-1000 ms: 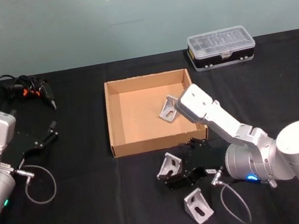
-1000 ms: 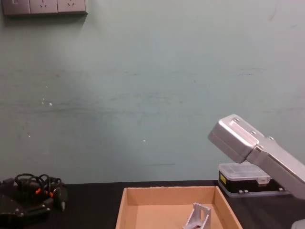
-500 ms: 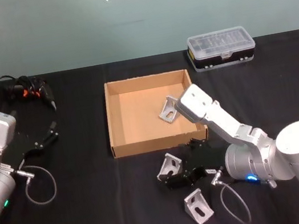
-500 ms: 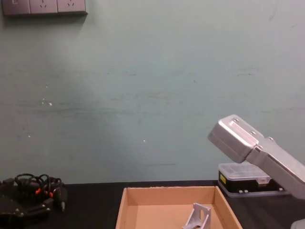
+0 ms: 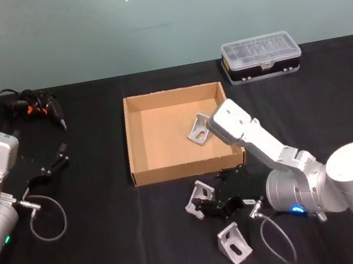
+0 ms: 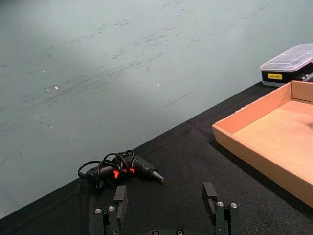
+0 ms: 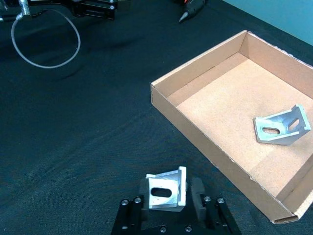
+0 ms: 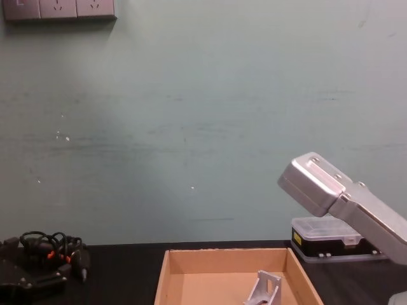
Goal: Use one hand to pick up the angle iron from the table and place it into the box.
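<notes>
- Leftmost, the left gripper (image 5: 51,165) is resting low over the counter (image 5: 113,239), its jaws standing open and empty.
- Behind it, a black corded tool (image 5: 34,106) is lying near the far edge.
- Centrally, the box (image 5: 128,147) is holding a first angle iron (image 5: 199,130) by its right wall.
- Just before the box's right front corner, the right gripper (image 7: 168,198) is closing its jaws on a second angle iron (image 7: 166,194), low at the counter.
- A third angle iron (image 5: 234,243) is lying nearer the robot.
- Far right, a plastic case (image 5: 261,57) is sitting at the back.
</notes>
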